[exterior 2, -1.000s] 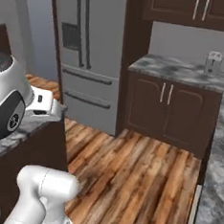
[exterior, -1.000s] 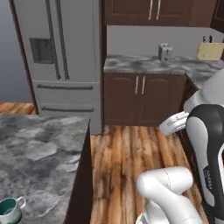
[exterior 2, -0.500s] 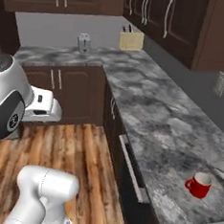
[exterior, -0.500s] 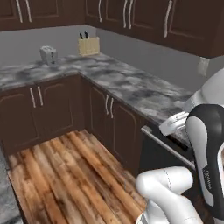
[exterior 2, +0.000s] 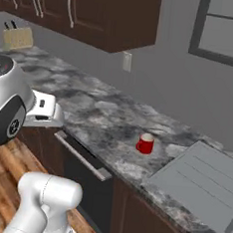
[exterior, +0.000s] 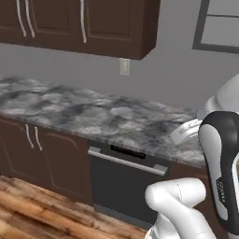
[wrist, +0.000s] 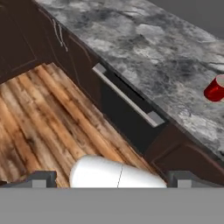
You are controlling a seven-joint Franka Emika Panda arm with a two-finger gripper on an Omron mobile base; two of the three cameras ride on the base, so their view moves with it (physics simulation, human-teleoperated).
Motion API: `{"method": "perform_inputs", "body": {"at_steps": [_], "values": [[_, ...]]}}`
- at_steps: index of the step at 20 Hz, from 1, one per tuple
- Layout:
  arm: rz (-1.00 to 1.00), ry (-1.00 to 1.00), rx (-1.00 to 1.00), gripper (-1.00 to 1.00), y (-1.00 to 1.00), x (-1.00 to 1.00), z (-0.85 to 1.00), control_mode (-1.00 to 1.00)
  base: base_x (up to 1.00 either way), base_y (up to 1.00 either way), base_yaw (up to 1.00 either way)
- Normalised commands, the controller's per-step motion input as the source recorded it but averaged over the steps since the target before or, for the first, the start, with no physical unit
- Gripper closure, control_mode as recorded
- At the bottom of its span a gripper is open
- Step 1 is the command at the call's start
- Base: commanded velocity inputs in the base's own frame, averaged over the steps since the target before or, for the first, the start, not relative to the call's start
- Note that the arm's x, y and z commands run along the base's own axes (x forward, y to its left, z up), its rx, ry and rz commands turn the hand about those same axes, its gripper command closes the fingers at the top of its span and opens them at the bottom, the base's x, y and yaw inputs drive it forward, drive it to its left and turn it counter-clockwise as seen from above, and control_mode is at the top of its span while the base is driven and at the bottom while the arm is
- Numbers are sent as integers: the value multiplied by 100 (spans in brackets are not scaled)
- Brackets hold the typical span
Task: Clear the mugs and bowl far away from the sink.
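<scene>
A glossy red mug (exterior 2: 145, 143) stands on the marbled counter (exterior 2: 103, 117), just left of the grey sink's ribbed drainboard (exterior 2: 203, 181). The hand view catches the same mug (wrist: 215, 89) at its right edge. My gripper (wrist: 111, 180) is open with nothing between its dark fingertips (wrist: 40, 179). It hangs over the wood floor in front of the counter, well short of the mug and to its left. The bowl is out of view.
A dark dishwasher (wrist: 127, 113) with a silver handle (exterior 2: 80, 155) sits under the counter, flanked by brown cabinets (exterior: 32, 149). Upper cabinets (exterior 2: 97, 12), a wall outlet (exterior 2: 127, 62) and a window (exterior 2: 226, 28) line the wall. A knife block (exterior 2: 18, 38) stands far left.
The whole picture has swung: the base turned from the fridge, past the corner counter, to the sink counter. The red mug now sits nearer mid-view. The gripper stayed open.
</scene>
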Motion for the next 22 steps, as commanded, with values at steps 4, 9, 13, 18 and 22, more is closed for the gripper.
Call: {"method": "perform_inputs", "body": {"at_steps": [4,9,13,18,22], "values": [[0,0,0,-100,0,0,0,100,19,85,-68],[0,0,0,-100,0,0,0,100,18,65,-43],[0,0,0,-100,0,0,0,100,21,-11,-28],[0,0,0,-100,0,0,0,100,39,-13,-38],[0,0,0,-100,0,0,0,100,44,-5,-47]]}}
